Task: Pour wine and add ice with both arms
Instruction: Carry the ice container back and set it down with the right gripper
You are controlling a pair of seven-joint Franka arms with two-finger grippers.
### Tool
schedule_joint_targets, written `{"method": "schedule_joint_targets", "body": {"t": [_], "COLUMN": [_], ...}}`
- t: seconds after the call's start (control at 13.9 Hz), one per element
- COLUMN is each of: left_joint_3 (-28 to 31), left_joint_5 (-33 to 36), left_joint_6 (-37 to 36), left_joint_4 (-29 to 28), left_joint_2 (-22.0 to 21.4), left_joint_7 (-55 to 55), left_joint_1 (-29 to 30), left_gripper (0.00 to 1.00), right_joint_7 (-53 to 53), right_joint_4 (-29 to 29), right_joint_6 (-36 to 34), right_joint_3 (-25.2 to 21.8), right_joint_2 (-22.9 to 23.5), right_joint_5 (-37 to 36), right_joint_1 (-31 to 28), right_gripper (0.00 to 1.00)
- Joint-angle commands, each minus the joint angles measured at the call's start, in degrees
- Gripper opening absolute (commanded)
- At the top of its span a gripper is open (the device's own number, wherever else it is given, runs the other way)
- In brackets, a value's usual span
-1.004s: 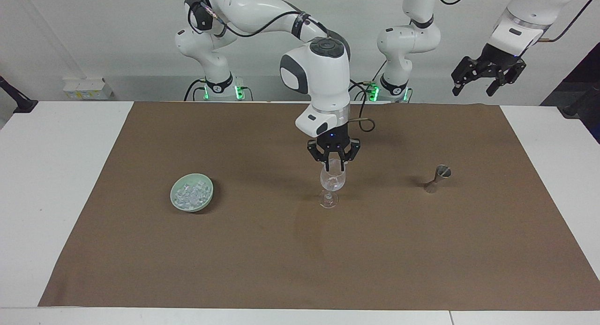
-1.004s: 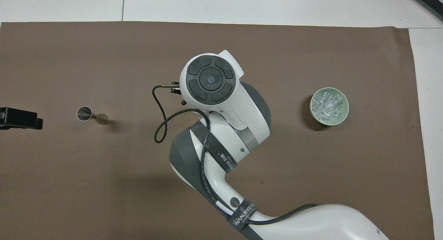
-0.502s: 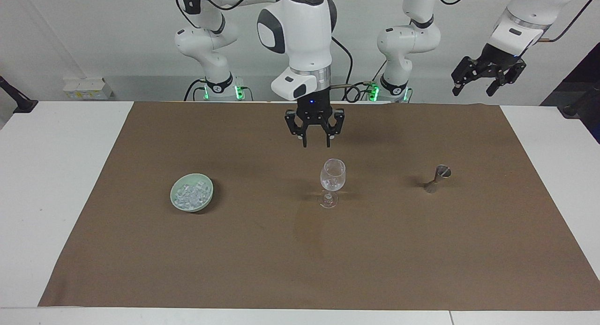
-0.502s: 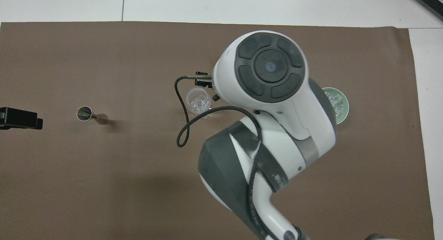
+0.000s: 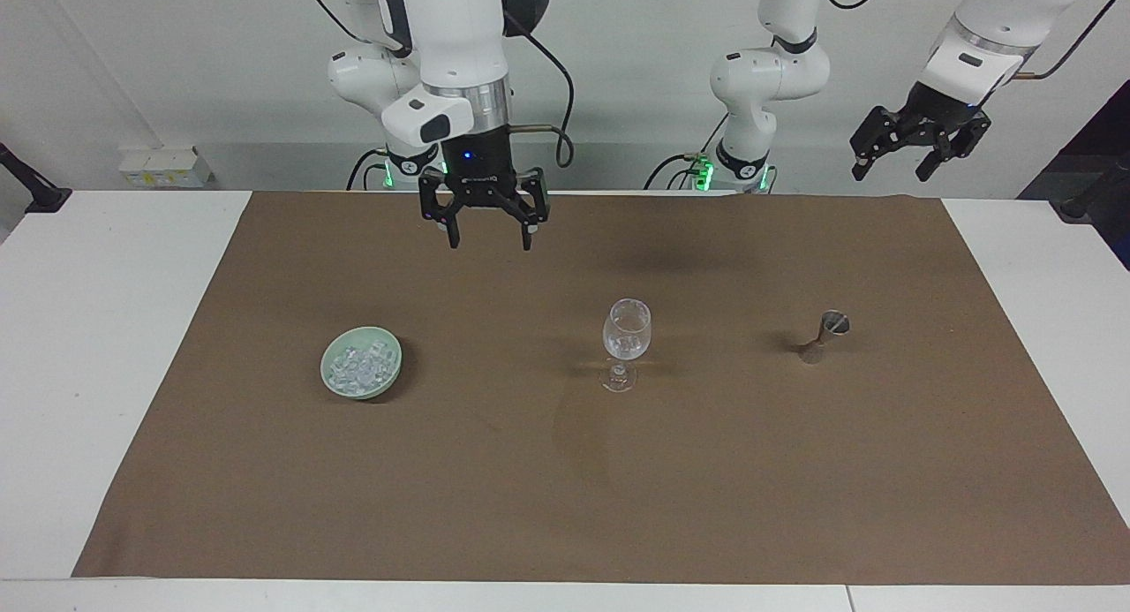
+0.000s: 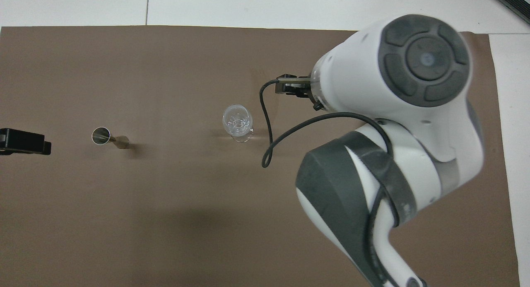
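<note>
Facing view: both arms raised above a brown mat (image 5: 565, 471) that covers most of the white table (image 5: 106, 347).
Right gripper (image 5: 488, 239): up in the air over the middle of the mat's depth, between the bowl and the wine glass along the table; fingers spread apart, nothing between them.
Left gripper (image 5: 890, 170): high at the left arm's end of the table, over the mat's end, about in the jigger's row; this arm waits; fingers apart, empty.
Ice (image 5: 360, 366): heap of clear cubes inside the pale green bowl (image 5: 331, 383), toward the right arm's end of the table.
Wine glass (image 5: 626, 329): upright near the middle of the mat, well apart from the bowl; something clear and glinting lies in its bowl, too small to identify.
Metal jigger (image 5: 824, 336): standing on the mat toward the left arm's end, well apart from the glass.
Overhead view: right arm's body hides the bowl; wine glass (image 6: 237, 121) and jigger (image 6: 101, 136) stand in one row across the table; left gripper (image 6: 25, 141) shows only as a black tip at the frame edge.
</note>
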Motion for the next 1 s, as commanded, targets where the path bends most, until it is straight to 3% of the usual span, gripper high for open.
{"method": "schedule_joint_targets", "body": {"t": [0.0,0.65,0.93], "left_joint_3": [-0.1,-0.1,-0.1], "left_joint_5": [0.6,0.6,0.6], "left_joint_6": [0.0,0.0,0.0], "left_joint_4": [0.0,0.0,0.0], "left_joint_2": [-0.3,-0.3,-0.3], "left_joint_7": [0.7,0.7,0.7], "left_joint_1": [0.4,0.4,0.4], "left_gripper": [1.00,1.00,1.00], "right_joint_7": [-4.9,-11.3,-17.6], "right_joint_4": [-2.6,-2.6,-2.7], "right_joint_6": [-2.8,-12.8,-15.8], "right_joint_3": [0.6,0.6,1.0], "right_joint_2": [-4.4,-10.4,-10.3], "right_joint_5": [-0.4,0.6,5.7], "right_joint_1": [-3.7,-12.2,-18.4], "right_gripper": [1.00,1.00,1.00]}}
